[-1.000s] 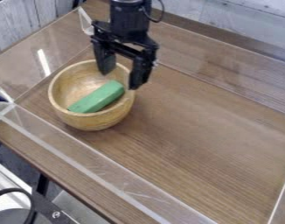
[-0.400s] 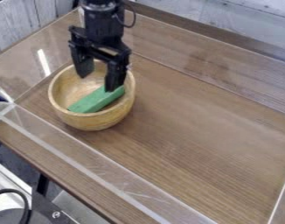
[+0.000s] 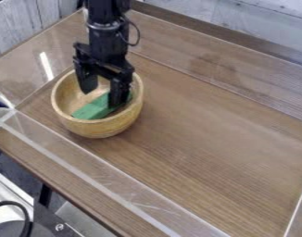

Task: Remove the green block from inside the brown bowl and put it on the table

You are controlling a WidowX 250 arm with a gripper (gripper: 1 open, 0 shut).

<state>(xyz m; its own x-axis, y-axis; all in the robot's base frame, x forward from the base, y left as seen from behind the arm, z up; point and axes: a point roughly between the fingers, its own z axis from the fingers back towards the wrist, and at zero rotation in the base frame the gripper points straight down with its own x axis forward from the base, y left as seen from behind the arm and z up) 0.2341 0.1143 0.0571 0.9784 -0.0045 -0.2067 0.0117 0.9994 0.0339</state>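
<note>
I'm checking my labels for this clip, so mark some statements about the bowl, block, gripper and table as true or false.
1. The green block lies inside the brown bowl. True.
2. The gripper is at the far right of the table, away from the bowl. False: it is down at the bowl.
3. The bowl is upside down. False: it stands upright, its opening facing up.
4. The gripper's jaws are spread open. True.
5. The block is on the bare tabletop. False: it is in the bowl.
</note>
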